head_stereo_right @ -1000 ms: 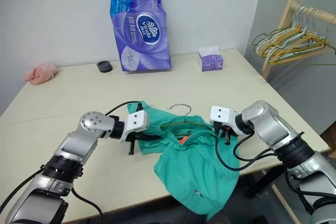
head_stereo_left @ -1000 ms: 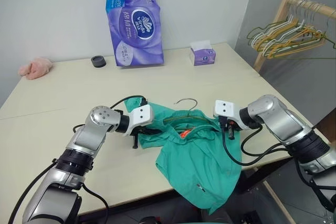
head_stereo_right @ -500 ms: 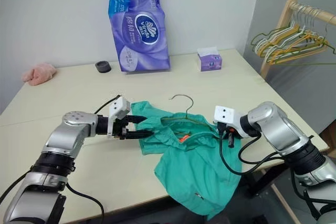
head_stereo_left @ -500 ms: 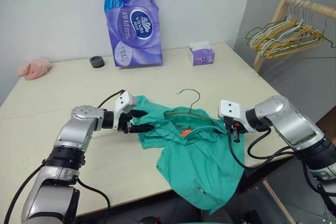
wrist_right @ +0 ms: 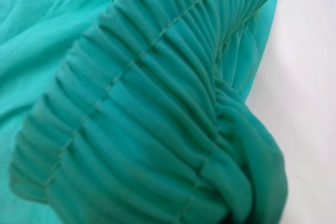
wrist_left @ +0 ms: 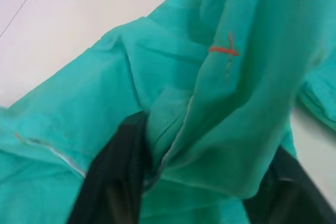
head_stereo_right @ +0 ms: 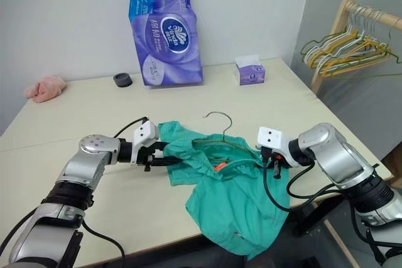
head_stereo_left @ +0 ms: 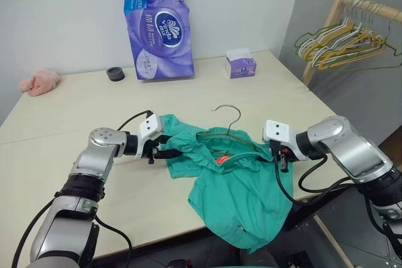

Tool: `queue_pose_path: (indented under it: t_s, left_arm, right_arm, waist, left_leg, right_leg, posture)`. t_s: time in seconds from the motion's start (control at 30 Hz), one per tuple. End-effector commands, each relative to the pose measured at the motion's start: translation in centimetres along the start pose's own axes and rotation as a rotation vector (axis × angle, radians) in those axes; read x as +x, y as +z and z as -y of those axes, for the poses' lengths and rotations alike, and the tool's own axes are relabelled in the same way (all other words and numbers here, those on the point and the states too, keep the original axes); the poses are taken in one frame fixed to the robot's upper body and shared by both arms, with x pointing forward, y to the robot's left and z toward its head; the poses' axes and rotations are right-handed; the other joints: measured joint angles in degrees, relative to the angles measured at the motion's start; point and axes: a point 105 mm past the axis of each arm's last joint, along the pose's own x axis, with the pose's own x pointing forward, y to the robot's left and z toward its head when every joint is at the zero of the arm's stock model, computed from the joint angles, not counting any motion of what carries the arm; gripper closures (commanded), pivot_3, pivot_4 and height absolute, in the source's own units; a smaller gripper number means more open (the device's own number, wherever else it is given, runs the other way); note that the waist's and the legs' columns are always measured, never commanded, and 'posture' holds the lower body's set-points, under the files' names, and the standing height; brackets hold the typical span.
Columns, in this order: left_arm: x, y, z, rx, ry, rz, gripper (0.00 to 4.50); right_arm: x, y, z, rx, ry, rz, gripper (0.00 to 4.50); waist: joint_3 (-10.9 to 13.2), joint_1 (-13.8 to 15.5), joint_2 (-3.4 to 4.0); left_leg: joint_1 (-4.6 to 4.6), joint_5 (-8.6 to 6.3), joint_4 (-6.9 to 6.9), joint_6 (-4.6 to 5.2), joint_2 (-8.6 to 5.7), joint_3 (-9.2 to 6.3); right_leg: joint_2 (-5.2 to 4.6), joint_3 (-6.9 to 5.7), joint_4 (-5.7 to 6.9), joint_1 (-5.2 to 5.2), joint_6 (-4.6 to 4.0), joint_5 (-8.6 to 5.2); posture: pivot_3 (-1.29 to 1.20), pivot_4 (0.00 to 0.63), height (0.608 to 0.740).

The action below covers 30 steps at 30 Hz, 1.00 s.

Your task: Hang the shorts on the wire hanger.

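Teal shorts (head_stereo_left: pixel 242 183) drape over the table (head_stereo_left: pixel 75 108) edge, hiding most of the wire hanger (head_stereo_left: pixel 227 120). Left gripper (head_stereo_left: pixel 168 149) is closing on the fabric and right gripper (head_stereo_left: pixel 281 158) pinches it. Tissue pack (head_stereo_left: pixel 157 26) stands behind.

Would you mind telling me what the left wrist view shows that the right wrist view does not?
Left wrist view alone: an orange stitch mark on smooth folds, and a black finger of the left tool with cloth between its fingers. Right wrist view alone: the gathered, ribbed elastic waistband up close. Both: the teal-green fabric shorts lying on the pale beige table.
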Motion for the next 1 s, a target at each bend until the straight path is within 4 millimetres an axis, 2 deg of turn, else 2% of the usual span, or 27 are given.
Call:
queue_pose_path:
  t_s: [0.03,0.13,0.57,0.83,1.0]
  left_arm:
    - [-0.1,1.8,-1.1,0.078,0.048,0.038,3.48]
    - [-0.3,1.7,-1.4,0.098,0.062,0.029,4.46]
    - [-1.0,0.9,-3.9,0.172,0.218,-0.026,4.46]
    - [-0.8,0.6,-4.5,0.179,0.252,-0.053,4.46]
    - [-0.5,0.2,-4.3,0.168,0.257,-0.066,4.46]
  right_arm:
    - [-1.0,0.9,0.2,-0.023,-0.025,0.033,4.5]
    - [-1.1,0.7,0.0,-0.019,-0.023,0.026,4.5]
    - [-2.3,-1.6,-1.5,0.018,-0.013,-0.018,4.5]
    - [-2.6,-1.1,-2.4,0.005,-0.003,0.002,4.5]
    - [-2.3,-0.1,-2.4,0.03,-0.017,0.059,4.5]
  waist:
    - [0.0,-0.04,0.0]
    - [0.0,-0.26,0.0]
    - [-0.01,-0.46,-0.01]
    - [-0.01,-0.42,-0.01]
    - [-0.02,-0.47,-0.02]
  left_leg:
    - [-0.01,0.0,0.0,0.0,0.0,0.0]
    - [-0.01,0.0,0.0,0.01,-0.01,0.01]
    - [-0.04,-0.06,0.0,0.11,-0.04,0.01]
    - [-0.06,-0.06,0.01,0.11,-0.04,0.0]
    - [-0.06,-0.06,0.01,0.11,-0.04,0.0]
  right_leg:
    - [0.0,0.0,0.0,-0.01,0.0,0.0]
    - [-0.01,0.0,0.0,-0.01,0.0,0.0]
    - [-0.1,-0.02,-0.01,-0.01,0.01,0.0]
    - [-0.12,-0.03,-0.01,0.0,0.01,0.0]
    - [-0.11,-0.04,-0.01,-0.01,0.01,0.0]
  posture:
    - [-0.25,0.0,0.74]
    - [-0.25,0.0,0.74]
    - [-0.25,0.0,0.74]
    - [-0.25,0.0,0.74]
    - [-0.25,0.0,0.74]
